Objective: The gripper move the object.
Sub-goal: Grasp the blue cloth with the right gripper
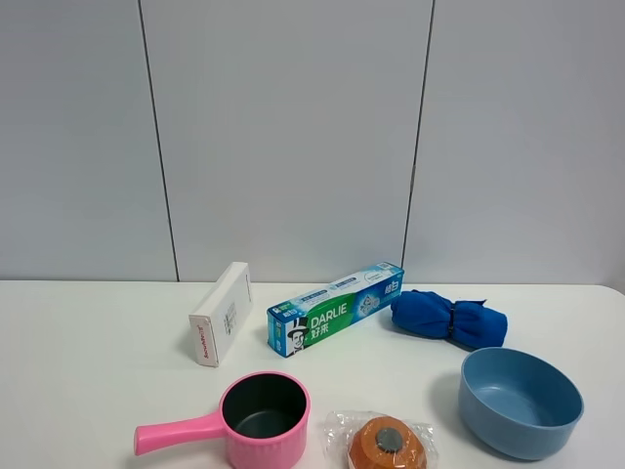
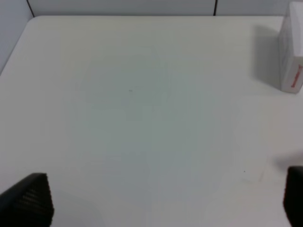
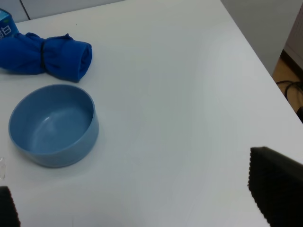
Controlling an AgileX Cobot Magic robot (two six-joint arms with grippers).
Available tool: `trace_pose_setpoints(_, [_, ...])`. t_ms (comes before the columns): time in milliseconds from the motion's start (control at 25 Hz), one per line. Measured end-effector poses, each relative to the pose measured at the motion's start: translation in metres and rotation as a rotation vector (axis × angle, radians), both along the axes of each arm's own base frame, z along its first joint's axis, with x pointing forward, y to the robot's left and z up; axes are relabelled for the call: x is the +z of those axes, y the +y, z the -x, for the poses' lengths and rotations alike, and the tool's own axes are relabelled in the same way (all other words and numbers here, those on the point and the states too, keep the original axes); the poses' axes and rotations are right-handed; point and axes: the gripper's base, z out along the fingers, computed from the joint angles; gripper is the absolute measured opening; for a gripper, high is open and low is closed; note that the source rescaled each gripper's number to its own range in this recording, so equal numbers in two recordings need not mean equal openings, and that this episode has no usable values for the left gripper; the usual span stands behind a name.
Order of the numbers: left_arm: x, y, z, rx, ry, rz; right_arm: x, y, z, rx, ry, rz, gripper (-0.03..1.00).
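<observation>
On the white table (image 1: 88, 342) lie a white box (image 1: 221, 313), a green and blue toothpaste box (image 1: 335, 308), a rolled blue cloth (image 1: 449, 319), a blue bowl (image 1: 520, 401), a pink saucepan (image 1: 249, 420) and an orange item in clear wrap (image 1: 386, 445). Neither arm shows in the exterior high view. My left gripper (image 2: 161, 201) is open and empty over bare table, with the white box (image 2: 291, 52) far to one side. My right gripper (image 3: 142, 201) is open and empty, apart from the bowl (image 3: 52, 125) and the cloth (image 3: 45, 56).
A grey panelled wall (image 1: 293, 127) stands behind the table. The table's right edge (image 3: 258, 56) drops to a floor with cables (image 3: 291, 87). The left corner of the table (image 2: 28, 19) shows in the left wrist view.
</observation>
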Motion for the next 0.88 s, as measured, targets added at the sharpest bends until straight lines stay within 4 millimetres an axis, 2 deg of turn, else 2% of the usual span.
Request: trace_pose_setpoints(880, [0.0, 0.0, 0.0, 0.0, 0.0, 0.001, 0.0, 0.0, 0.0, 0.0, 0.0, 0.0, 1.0])
